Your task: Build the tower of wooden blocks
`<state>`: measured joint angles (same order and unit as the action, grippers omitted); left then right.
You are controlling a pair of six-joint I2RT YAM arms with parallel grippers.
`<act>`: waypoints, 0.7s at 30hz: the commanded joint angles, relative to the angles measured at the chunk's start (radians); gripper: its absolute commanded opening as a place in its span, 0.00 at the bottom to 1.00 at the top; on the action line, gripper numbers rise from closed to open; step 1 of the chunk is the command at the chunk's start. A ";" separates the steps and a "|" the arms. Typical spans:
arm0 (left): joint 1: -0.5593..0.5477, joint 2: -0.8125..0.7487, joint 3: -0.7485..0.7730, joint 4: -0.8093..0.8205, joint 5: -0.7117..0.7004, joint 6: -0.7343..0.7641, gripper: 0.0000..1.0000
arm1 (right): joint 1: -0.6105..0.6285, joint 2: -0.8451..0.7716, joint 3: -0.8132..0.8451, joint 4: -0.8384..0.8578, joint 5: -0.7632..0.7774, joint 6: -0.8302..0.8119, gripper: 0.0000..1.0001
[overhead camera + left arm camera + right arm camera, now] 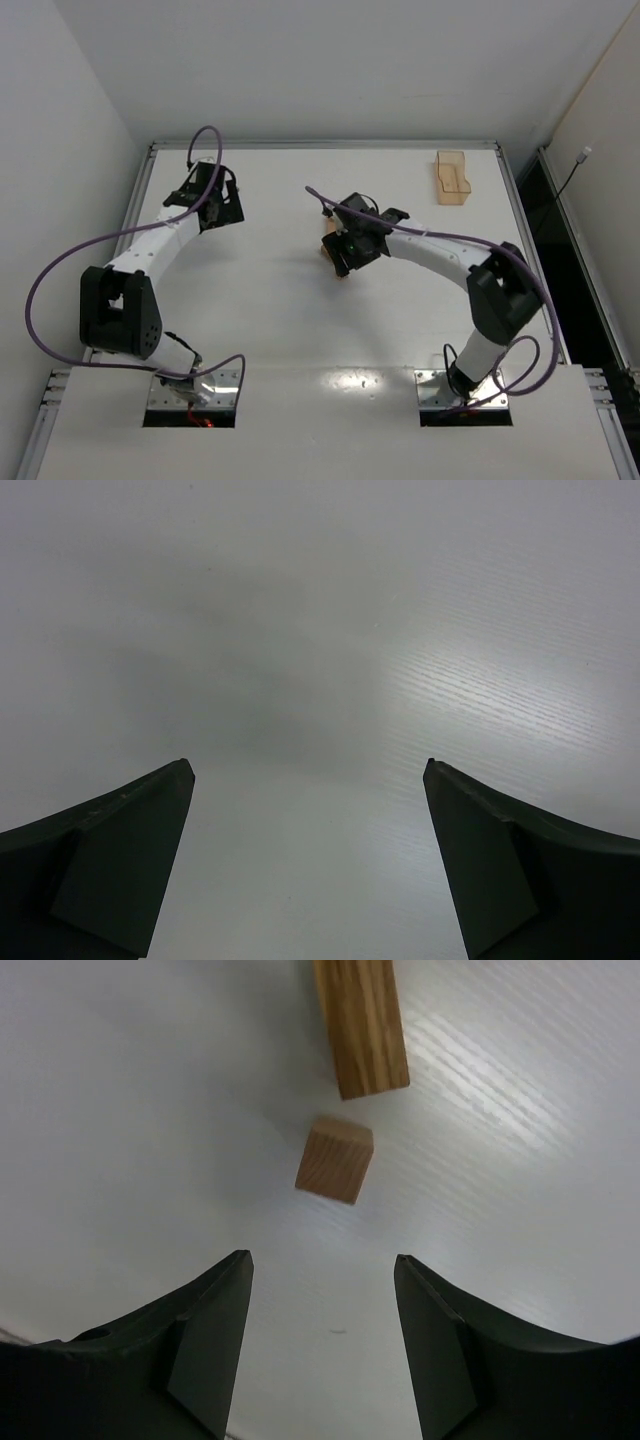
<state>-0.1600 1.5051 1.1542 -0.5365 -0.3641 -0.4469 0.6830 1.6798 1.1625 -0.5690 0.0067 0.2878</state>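
In the right wrist view a small light-tan wooden cube [335,1162] lies on the white table just ahead of my right gripper [322,1258]. The gripper is open and empty, and the cube is apart from the fingers. An oblong wooden bar [360,1025] lies just beyond the cube, cut off by the top edge. In the top view the blocks [328,250] show partly beside the right gripper [342,262], mid-table. No stack shows. My left gripper [222,205] is open and empty at the far left; its wrist view [308,765] shows only bare table.
A pale-wood tray [452,178] stands at the back right of the table [280,320]. Raised rails edge the table on the left, back and right. Purple cables loop off both arms.
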 commanded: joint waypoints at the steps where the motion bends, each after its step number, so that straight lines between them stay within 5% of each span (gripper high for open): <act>1: 0.019 -0.057 -0.007 0.020 -0.029 -0.029 1.00 | -0.005 0.101 0.117 0.000 0.095 0.094 0.56; 21: 0.019 -0.017 -0.004 0.020 -0.030 -0.029 1.00 | 0.004 0.276 0.224 -0.048 0.098 0.125 0.53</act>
<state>-0.1558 1.4841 1.1244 -0.5358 -0.3885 -0.4580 0.6830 1.9396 1.3418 -0.6086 0.0879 0.3943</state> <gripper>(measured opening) 0.995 0.534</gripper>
